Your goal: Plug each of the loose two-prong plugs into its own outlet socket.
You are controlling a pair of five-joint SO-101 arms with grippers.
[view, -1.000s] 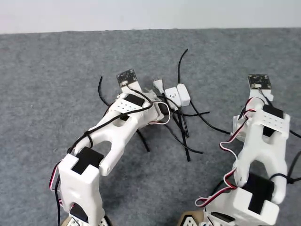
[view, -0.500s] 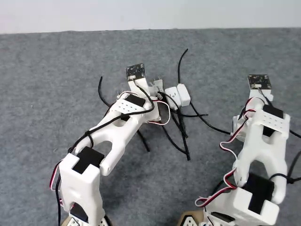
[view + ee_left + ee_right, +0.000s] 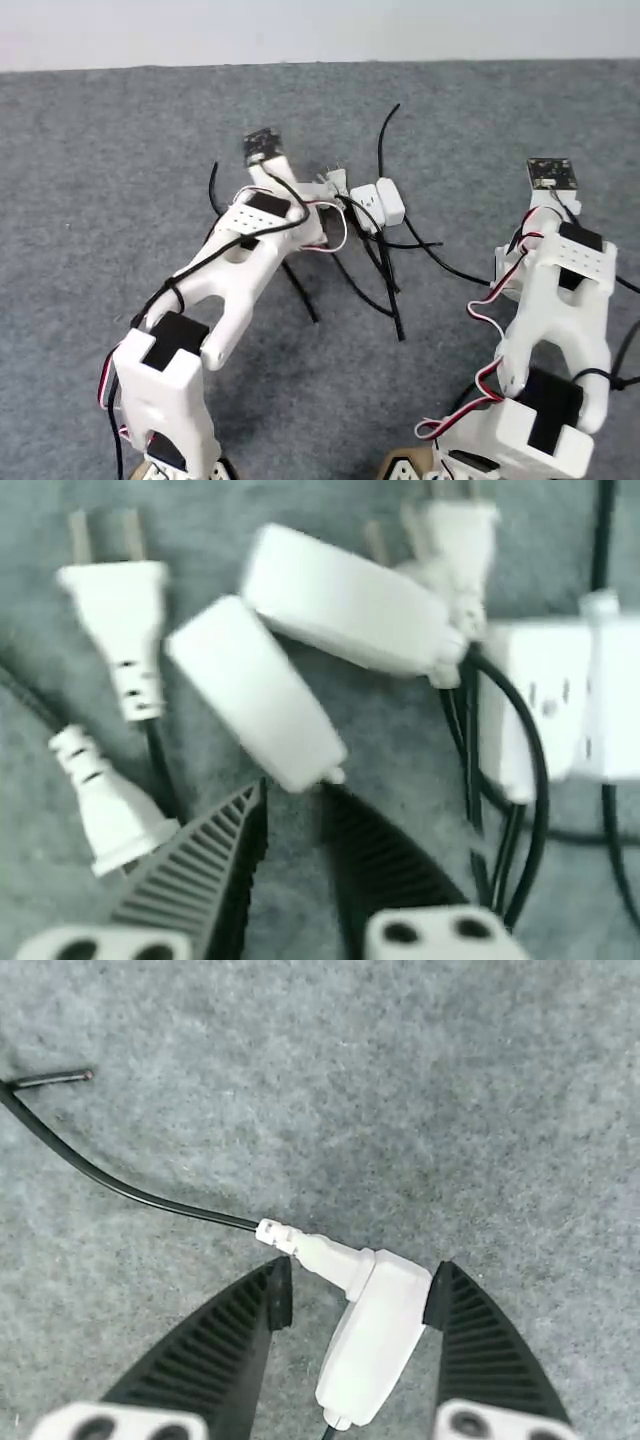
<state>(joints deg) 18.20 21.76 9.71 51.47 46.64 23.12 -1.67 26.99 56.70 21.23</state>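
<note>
My left gripper (image 3: 295, 798) is nearly closed, just short of the cord end of a white oblong socket (image 3: 255, 695). A second oblong socket (image 3: 345, 605) lies just beyond it. Loose two-prong plugs lie on either side, one (image 3: 115, 595) with its prongs pointing away and another (image 3: 455, 530) farther off. In the high view the left gripper (image 3: 318, 192) sits over the tangle by a plug (image 3: 335, 179) and the white block sockets (image 3: 378, 203). My right gripper (image 3: 360, 1275) is open around a white plug body (image 3: 378, 1325) that lies on the carpet with its black cord (image 3: 120, 1185) trailing away.
Black cords (image 3: 385, 275) cross the grey carpet between the two arms. Another white plug body (image 3: 105, 805) lies beside my left finger (image 3: 215, 865). The right arm (image 3: 560, 290) stands at the right, apart from the tangle.
The left wrist swung right, then back left, and a cord by it shifted toward the arm. The right arm has stayed still.
</note>
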